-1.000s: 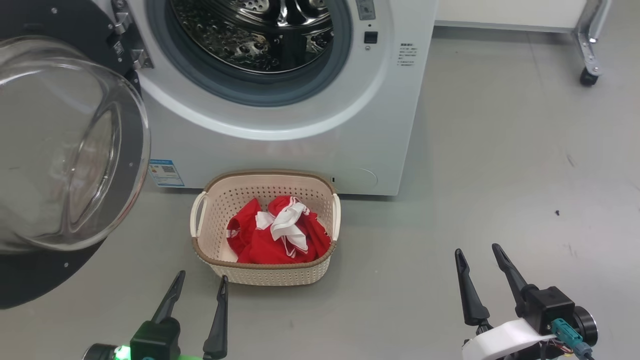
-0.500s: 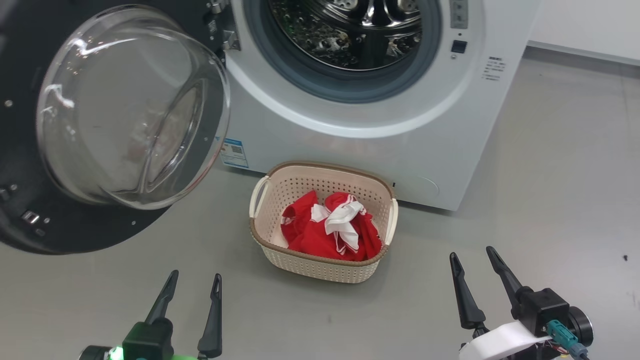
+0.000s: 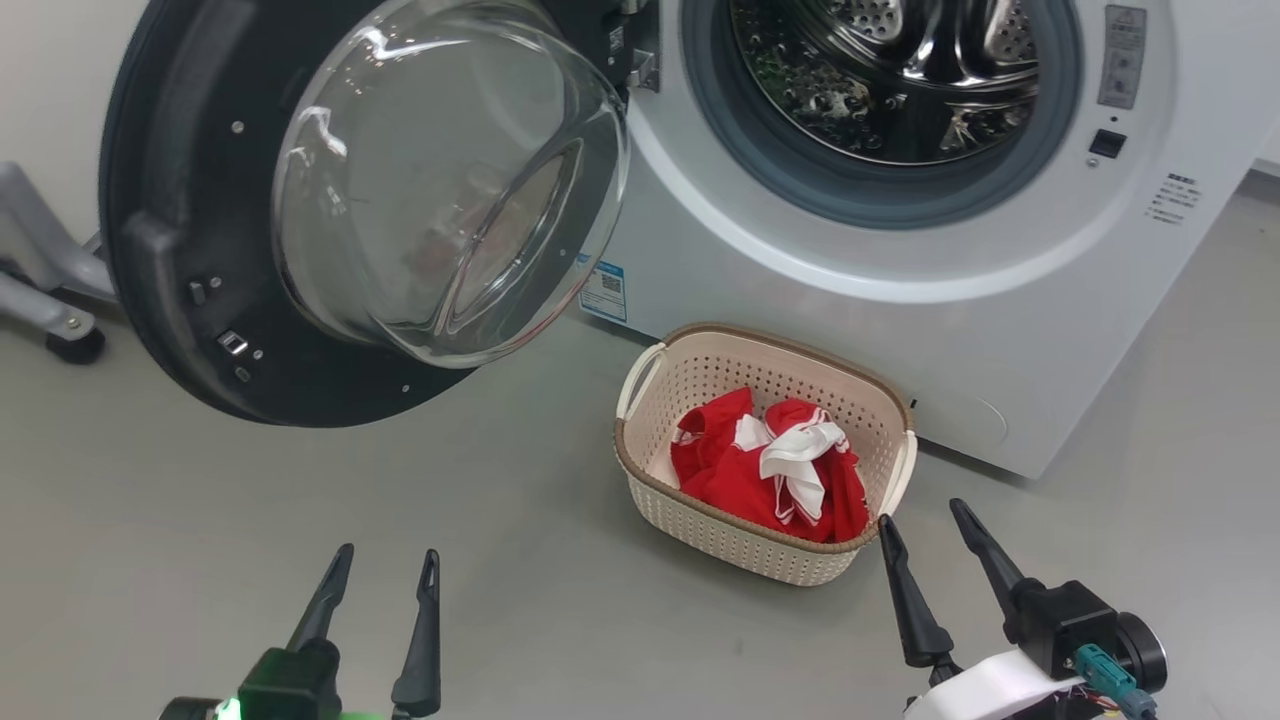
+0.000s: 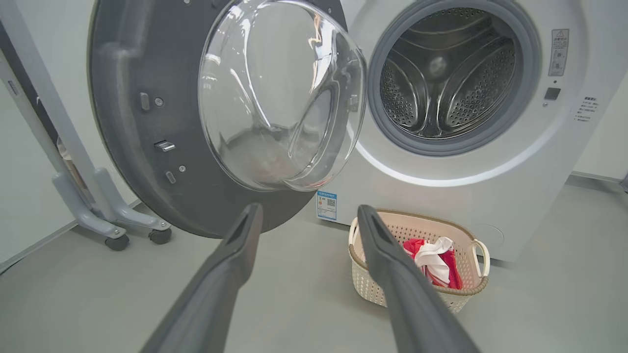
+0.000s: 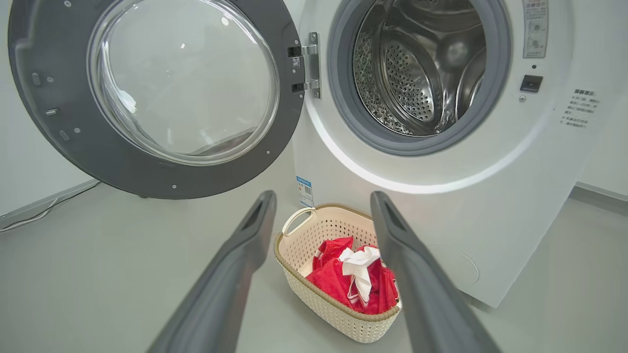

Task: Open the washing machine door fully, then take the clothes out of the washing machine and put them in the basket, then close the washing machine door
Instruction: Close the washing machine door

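Standing at the back, the washing machine is seen with its steel drum exposed. The washing machine door is swung wide to the left on its hinge, glass bowl bulging forward. The basket is set on the grey floor just before the machine, and the clothes are piled inside it. The left gripper is held low over the floor, fingers spread wide, nothing grasped. The right gripper, just beside the basket's near corner, is likewise spread and empty.
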